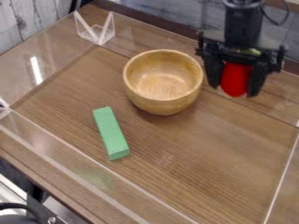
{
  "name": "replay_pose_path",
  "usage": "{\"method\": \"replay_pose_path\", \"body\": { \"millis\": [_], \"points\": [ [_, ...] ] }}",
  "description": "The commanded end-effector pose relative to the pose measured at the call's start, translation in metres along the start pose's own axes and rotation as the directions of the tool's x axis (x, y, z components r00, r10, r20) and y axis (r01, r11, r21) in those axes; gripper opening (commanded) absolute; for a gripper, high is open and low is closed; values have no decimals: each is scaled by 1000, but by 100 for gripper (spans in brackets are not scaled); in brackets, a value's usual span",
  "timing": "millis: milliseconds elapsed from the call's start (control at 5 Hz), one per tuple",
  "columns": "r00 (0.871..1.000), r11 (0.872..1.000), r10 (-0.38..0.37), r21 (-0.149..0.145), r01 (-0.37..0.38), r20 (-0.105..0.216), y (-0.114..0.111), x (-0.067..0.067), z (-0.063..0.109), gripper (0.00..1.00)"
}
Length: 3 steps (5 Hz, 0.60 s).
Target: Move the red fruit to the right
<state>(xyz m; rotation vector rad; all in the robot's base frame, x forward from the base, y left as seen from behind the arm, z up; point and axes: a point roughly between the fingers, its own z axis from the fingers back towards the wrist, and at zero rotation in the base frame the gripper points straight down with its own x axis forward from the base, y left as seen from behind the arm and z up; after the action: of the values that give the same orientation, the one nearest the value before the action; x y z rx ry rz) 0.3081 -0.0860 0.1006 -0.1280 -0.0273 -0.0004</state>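
Note:
The red fruit [236, 78] is small and glossy, held between the black fingers of my gripper [237, 80]. The gripper is shut on it and holds it above the wooden table, to the right of the wooden bowl [163, 81]. The fruit's leafy top is hidden by the gripper body. The bowl looks empty.
A green rectangular block [111, 132] lies on the table, front left of the bowl. Clear acrylic walls [281, 188] surround the wooden table. A small clear stand [94, 28] sits at the back left corner.

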Motion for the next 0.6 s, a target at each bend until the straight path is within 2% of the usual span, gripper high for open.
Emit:
{"method": "replay_pose_path", "body": {
  "millis": [0,200,400],
  "points": [
    [998,999,-39,13,39,41,-2,7,-16,0],
    [999,1000,-13,25,12,45,-11,4,-35,0],
    [999,999,22,33,-24,43,-20,0,-48,0]
  ]
}}
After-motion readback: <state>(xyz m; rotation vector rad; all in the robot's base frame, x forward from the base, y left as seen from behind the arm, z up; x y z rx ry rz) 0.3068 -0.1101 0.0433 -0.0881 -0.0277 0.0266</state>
